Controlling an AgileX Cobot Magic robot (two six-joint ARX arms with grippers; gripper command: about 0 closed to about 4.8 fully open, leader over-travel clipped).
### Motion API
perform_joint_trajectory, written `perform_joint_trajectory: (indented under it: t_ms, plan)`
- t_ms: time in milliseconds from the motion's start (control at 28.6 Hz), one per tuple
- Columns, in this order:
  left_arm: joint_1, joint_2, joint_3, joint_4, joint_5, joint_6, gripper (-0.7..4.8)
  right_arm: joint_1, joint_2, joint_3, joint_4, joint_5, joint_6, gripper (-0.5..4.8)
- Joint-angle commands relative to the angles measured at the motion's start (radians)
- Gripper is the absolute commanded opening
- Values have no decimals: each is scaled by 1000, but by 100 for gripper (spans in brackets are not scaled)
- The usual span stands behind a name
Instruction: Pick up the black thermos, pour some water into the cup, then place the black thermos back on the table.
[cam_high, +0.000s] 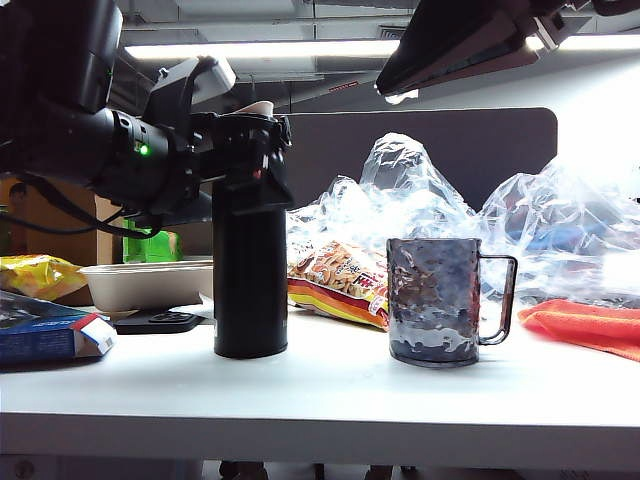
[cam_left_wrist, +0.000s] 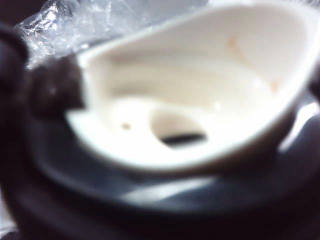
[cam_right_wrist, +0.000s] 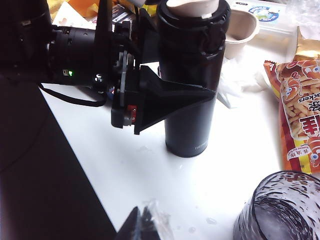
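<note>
The black thermos (cam_high: 250, 270) (cam_right_wrist: 192, 80) stands upright on the white table (cam_high: 330, 400), left of the cup (cam_high: 435, 300) (cam_right_wrist: 280, 207). Its beige spout (cam_left_wrist: 200, 100) is uncovered and fills the blurred left wrist view. My left gripper (cam_high: 250, 150) reaches in from the left at the thermos's upper part. Its black fingers (cam_right_wrist: 170, 100) flank the flask, and the jaws look spread wider than the body. My right gripper (cam_right_wrist: 141, 220) hangs high above the table near the cup, its tips shut, with a scrap of clear film beside them.
A snack bag (cam_high: 335, 280) (cam_right_wrist: 300, 120) and crumpled clear plastic bags (cam_high: 450, 200) lie behind the cup. An orange cloth (cam_high: 590, 325) is at the right. A beige tray (cam_high: 140, 280), a yellow bag (cam_high: 35, 275) and a blue box (cam_high: 45, 335) sit at the left.
</note>
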Motion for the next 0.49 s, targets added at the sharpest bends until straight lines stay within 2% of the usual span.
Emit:
perform_joint_trajectory:
  t_ms: [35,175,349,489]
  plan:
    - [0,-13,2,-2,38,-37,479,0,-5,2,13,1,2,-5]
    - [0,-56,-2,-66,118,-37,479,-1,-18,2,-27,5,2,-5]
    - [0,-167,-38,-173,123,-31,479,-3,-67,2,-68,56,1,-5]
    - [0,-296,-56,-415,125,-29,479,-3,-139,2,-118,58,1,-5]
